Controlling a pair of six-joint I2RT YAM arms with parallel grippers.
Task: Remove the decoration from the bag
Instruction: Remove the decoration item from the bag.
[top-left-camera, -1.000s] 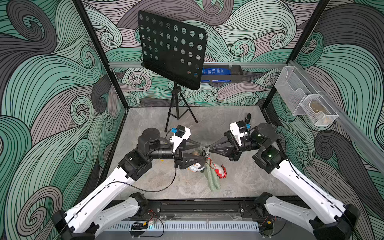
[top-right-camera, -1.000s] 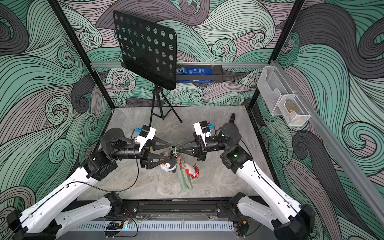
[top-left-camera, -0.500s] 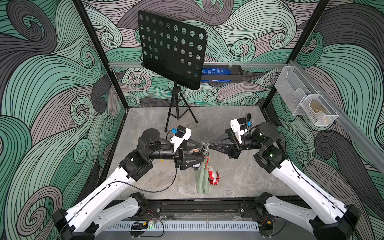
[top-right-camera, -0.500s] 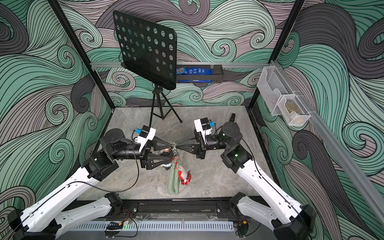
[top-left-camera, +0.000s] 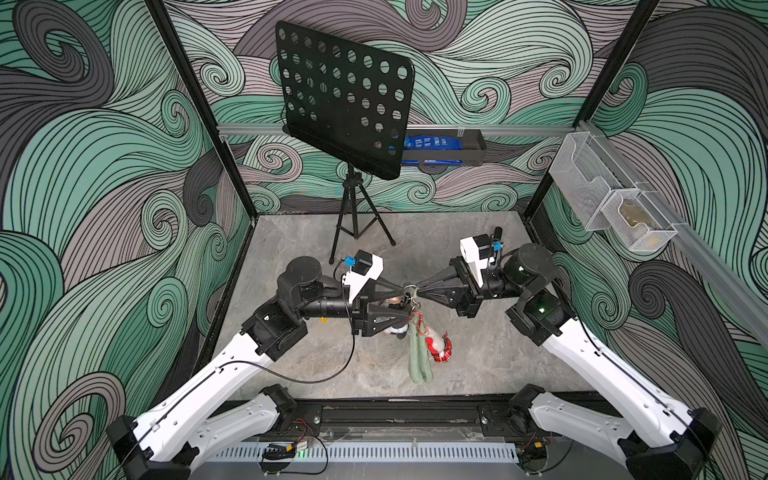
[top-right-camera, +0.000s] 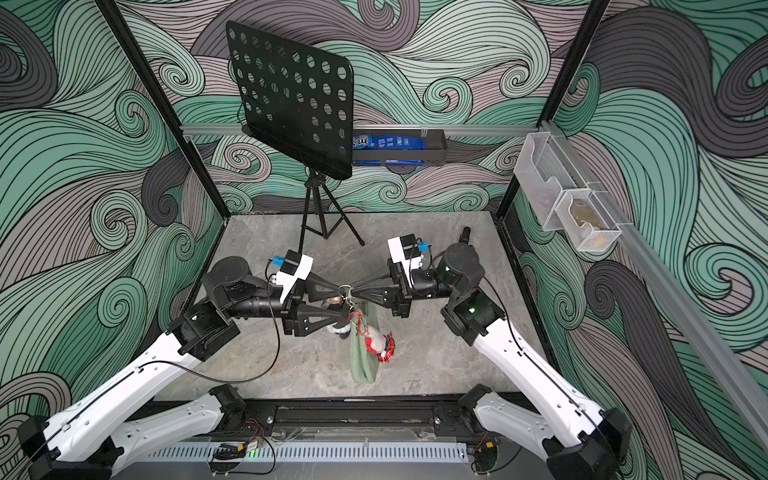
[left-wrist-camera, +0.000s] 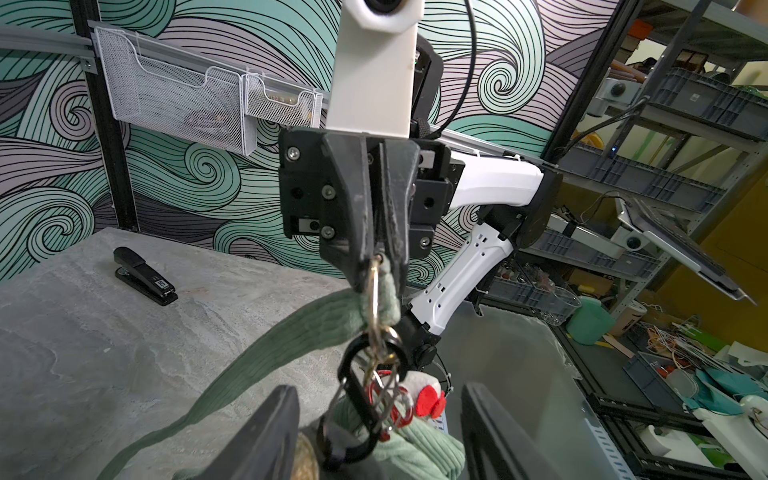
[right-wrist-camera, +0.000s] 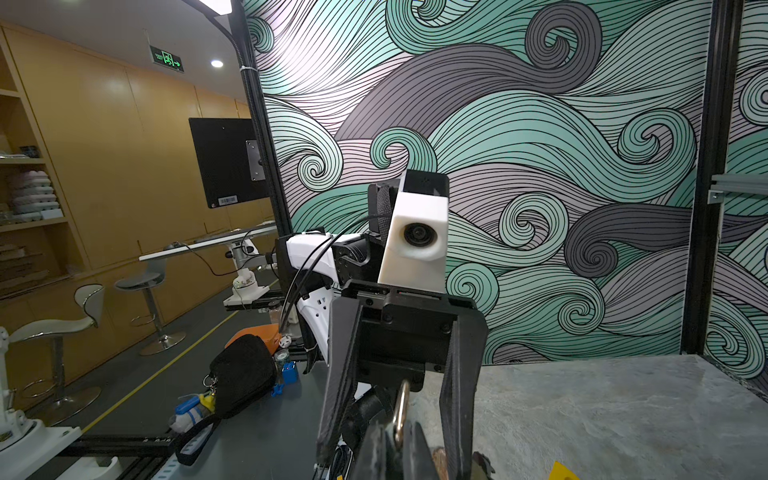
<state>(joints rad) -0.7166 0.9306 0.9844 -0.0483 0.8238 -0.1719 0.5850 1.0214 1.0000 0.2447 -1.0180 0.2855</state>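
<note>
Overhead, right claw (top-left-camera: 415, 288) was clamped tight on the metal ring (left-wrist-camera: 375, 299) at the strap end of the sage-green bag (top-left-camera: 419, 357). Bag hung limp from it over the worktop (top-left-camera: 478, 357); could not tell whether its lower end touched. Black carabiner (left-wrist-camera: 361, 399) and red carabiner (top-left-camera: 418, 324) dangled off the ring, a red-plaid plush charm (top-left-camera: 438, 345) lying against the bag. Left claw (top-left-camera: 404, 302) stood wide, fingers (left-wrist-camera: 270, 432) flanking the charm cluster; contact unclear.
</note>
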